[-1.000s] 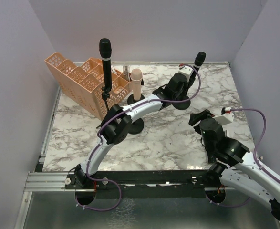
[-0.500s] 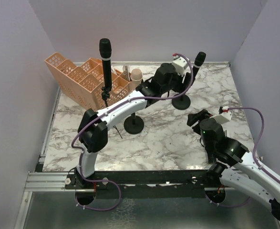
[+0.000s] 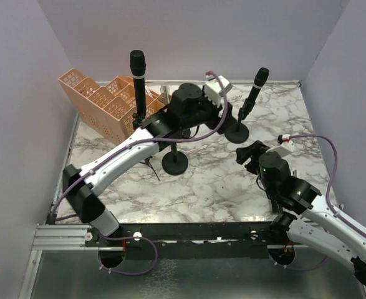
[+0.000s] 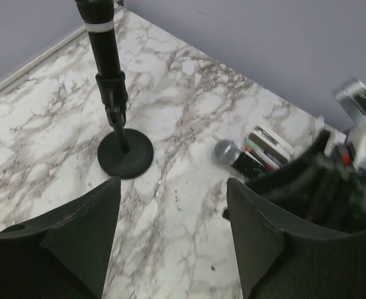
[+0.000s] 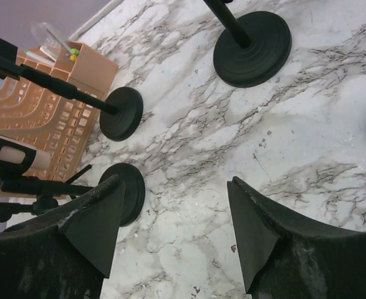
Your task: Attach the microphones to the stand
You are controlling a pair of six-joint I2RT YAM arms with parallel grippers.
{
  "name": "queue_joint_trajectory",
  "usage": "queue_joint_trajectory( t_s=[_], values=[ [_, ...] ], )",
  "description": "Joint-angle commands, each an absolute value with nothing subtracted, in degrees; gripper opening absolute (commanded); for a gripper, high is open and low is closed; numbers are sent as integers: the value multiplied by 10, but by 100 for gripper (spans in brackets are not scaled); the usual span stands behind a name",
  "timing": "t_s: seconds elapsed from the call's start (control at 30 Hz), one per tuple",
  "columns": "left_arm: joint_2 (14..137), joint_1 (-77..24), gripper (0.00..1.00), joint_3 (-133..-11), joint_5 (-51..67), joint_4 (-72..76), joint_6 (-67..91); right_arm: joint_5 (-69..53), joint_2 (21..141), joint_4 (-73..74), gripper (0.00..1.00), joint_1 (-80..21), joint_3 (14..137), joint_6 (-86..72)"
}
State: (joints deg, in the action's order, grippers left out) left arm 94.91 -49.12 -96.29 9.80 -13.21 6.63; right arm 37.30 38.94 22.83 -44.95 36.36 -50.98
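Left gripper point(image 4: 173, 184): fingers point(image 4: 83, 237) spread wide, nothing between them, hovering over the marble toward the far edge. Right gripper point(image 5: 174, 184), same story: fingers point(image 5: 264, 237) apart and empty, well above the right half of the table point(image 3: 201, 187).

Just ahead of the left fingers is the right-hand stand point(image 4: 125, 152), with a round black base and a short pole. Its clip grips a slim black microphone point(image 3: 257, 81) with a pale band on the handle, tilted, head toward the far right corner. Lying flat near that base is a loose microphone point(image 4: 226, 151) with a silver mesh head and dark body. It's just beside the right arm and a small row of coloured sticks point(image 4: 267, 144); what those are, cannot tell.

Over by the far left corner, a tall black microphone point(image 3: 137, 68) stands upright on a thin pole, just beside the basket point(image 3: 98, 96). The right wrist view catches a pale microphone point(image 5: 8, 156) held in a clip above a second stand point(image 5: 125, 192), with a third stand point(image 5: 121, 113) near it.

The basket is peach plastic with stepped compartments. One end compartment holds a clear wrapper with yellow-green bits point(image 5: 61, 47).

The count: four microphones, three round-based stands, one basket.
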Motion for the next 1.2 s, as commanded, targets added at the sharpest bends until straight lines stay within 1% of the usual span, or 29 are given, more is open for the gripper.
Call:
queue_joint_trajectory(
  t_s=[0.0, 0.1, 0.2, 0.37, 0.5, 0.57, 0.67, 0.73, 0.9, 1.0, 1.1, 1.17],
  values=[
    [802, -492, 70, -829, 129, -151, 34, 349, 428, 194, 73, -449, 390, -509],
    [714, -492, 72, -726, 84, -137, 43, 326, 495, 177, 75, -443, 435, -495],
    [637, -492, 73, -640, 35, -127, 63, 273, 564, 130, 75, -426, 476, -466],
    [541, -492, 73, -531, -27, -100, 115, 145, 685, 68, 75, -375, 568, -404],
    [486, -492, 74, -478, -92, -90, 136, 16, 814, 52, 80, -358, 686, -301],
    [468, -492, 74, -465, -136, -104, 132, -14, 871, 79, 86, -358, 758, -264],
    [452, -492, 74, -458, -203, -143, 129, -10, 934, 86, 87, -355, 824, -238],
    [444, -493, 75, -458, -219, -166, 126, -34, 969, 80, 87, -351, 855, -224],
    [418, -493, 76, -452, -235, -187, 121, -63, 1055, 106, 87, -349, 952, -198],
    [412, -492, 77, -447, -245, -187, 124, -104, 1094, 118, 86, -348, 992, -180],
    [414, -492, 78, -444, -248, -187, 127, -110, 1127, 146, 83, -349, 1028, -166],
    [417, -492, 78, -443, -248, -187, 128, -104, 1137, 146, 80, -349, 1029, -156]
  ],
)
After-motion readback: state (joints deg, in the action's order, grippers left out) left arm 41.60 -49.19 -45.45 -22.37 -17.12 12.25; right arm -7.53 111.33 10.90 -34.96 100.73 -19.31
